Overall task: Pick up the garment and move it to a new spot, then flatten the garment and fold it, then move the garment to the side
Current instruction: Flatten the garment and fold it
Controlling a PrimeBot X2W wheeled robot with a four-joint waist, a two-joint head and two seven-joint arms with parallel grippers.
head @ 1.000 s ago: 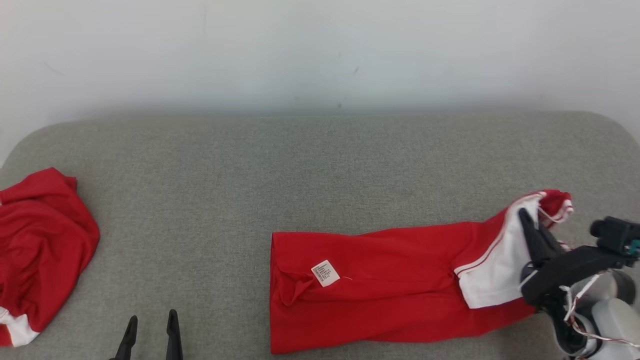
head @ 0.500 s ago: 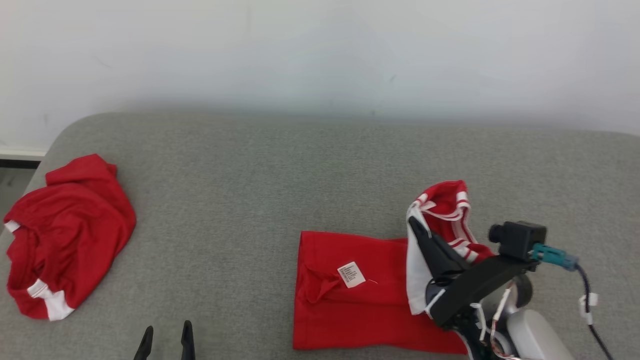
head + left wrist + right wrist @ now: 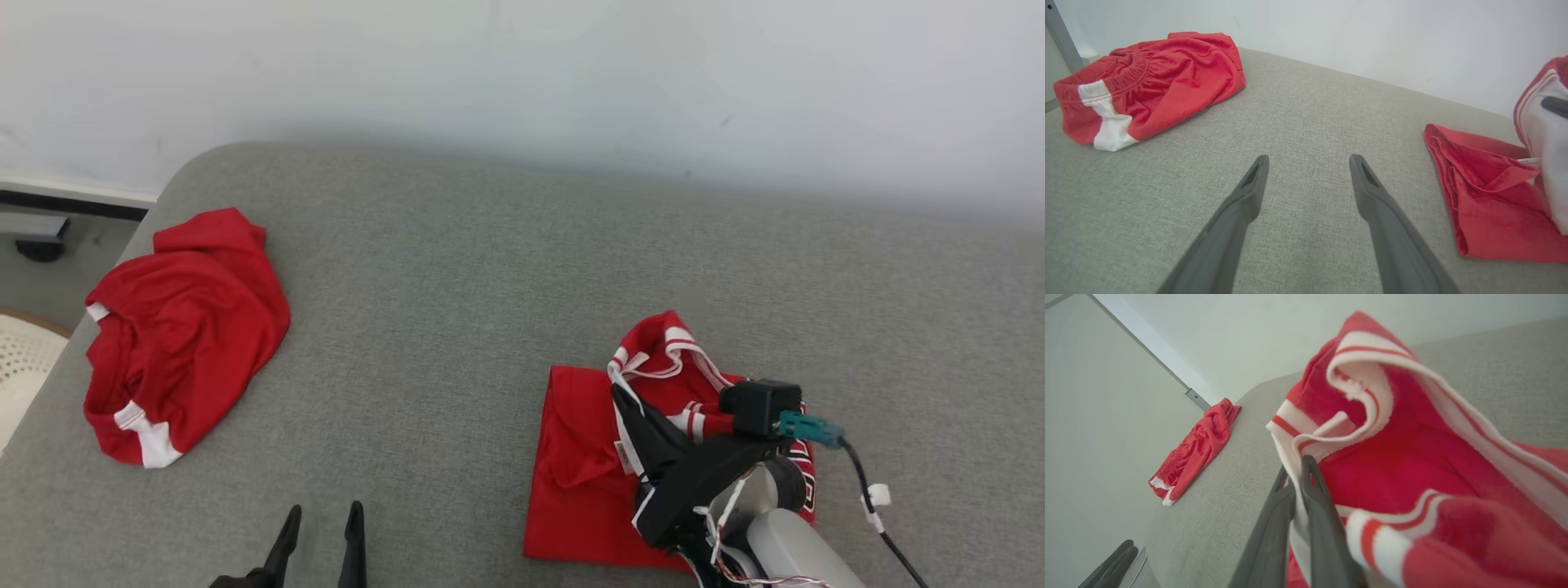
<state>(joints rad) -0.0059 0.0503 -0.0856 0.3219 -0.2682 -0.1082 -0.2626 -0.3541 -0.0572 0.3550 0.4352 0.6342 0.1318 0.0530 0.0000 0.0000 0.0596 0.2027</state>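
My right gripper (image 3: 620, 398) is clamped on the garment (image 3: 571, 465). In my right wrist view, a white strip of cloth is pinched between my two closed fingers (image 3: 1323, 522). The red cloth with white-and-red striped trim bunches up just past my right fingertips and off to their right. From the head view, the garment's lower layer lies flat on the grey cushion (image 3: 457, 286), beneath this gripper and on its left. The part I hold is lifted and doubled back over that layer. The trimmed opening stands up just beyond the fingertips. The black wrist camera (image 3: 759, 404) with its teal plug sits right behind the fingers, over the cloth.

My left gripper (image 3: 325, 512) is empty, its jaws spread wide. In my left wrist view this gripper (image 3: 1308, 160) hangs over bare cushion, touching no cloth. The garment's flat red edge (image 3: 1478, 196) lies off to its right, apart from the fingers. The white panel held by my other gripper rises at the far right of that view.

The red shorts (image 3: 188, 327) lie crumpled well off to the left of my left gripper and ahead of it, near the cushion's corner. They have a white patch at the hem and a gathered waistband (image 3: 1126, 69). A pale wall (image 3: 522, 73) stands beyond the cushion, ahead of both grippers.
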